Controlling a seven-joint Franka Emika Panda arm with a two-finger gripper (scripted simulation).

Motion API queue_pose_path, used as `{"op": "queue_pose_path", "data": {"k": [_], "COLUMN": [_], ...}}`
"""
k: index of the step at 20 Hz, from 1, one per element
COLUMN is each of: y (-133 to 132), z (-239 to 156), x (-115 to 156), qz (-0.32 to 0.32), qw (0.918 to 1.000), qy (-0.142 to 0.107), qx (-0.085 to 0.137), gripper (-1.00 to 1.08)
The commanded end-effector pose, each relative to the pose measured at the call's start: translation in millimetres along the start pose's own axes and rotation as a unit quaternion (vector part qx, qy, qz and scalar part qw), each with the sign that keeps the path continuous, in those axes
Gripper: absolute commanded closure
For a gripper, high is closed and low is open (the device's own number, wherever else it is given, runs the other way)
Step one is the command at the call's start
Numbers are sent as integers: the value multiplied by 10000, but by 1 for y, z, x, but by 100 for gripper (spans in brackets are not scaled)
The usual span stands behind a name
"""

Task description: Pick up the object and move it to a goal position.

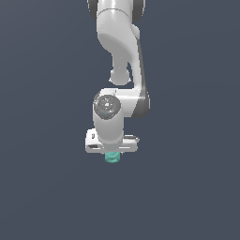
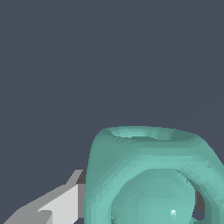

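The teal object [image 1: 112,157] sits just under the white gripper [image 1: 111,153], pressed against one finger [image 2: 57,203]. Whether the claw is clenched on it, I cannot tell.

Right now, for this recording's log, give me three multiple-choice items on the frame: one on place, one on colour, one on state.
1. Where is the object?
A. just under the gripper
B. far off at the exterior view's left
C. on top of the arm

2. What colour is the object?
A. red
B. teal-green
C. yellow

3. How does a gripper finger stand to the object?
A. far away
B. close against its side
C. not in view

Key: 1 A, the exterior view shows it below the white hand. 2 B, both views show teal. 3 B, the wrist view shows it alongside.
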State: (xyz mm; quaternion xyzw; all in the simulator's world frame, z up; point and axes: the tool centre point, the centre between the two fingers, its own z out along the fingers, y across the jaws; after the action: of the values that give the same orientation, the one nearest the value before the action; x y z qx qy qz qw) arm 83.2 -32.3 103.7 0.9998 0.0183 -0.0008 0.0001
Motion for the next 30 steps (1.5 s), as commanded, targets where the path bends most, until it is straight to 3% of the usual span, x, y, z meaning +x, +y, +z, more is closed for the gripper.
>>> {"op": "queue_pose_path", "data": {"k": [1,20,30], "y": [-12,-113,-141], "z": [-20,-186,-232], "x": [-9,-83,-99], "qz": [-4,-5,-3], "qw": [10000,10000,10000], "qy": [7,8,8], "qx": [0,-7,-4], "gripper": [108,108,108]}}
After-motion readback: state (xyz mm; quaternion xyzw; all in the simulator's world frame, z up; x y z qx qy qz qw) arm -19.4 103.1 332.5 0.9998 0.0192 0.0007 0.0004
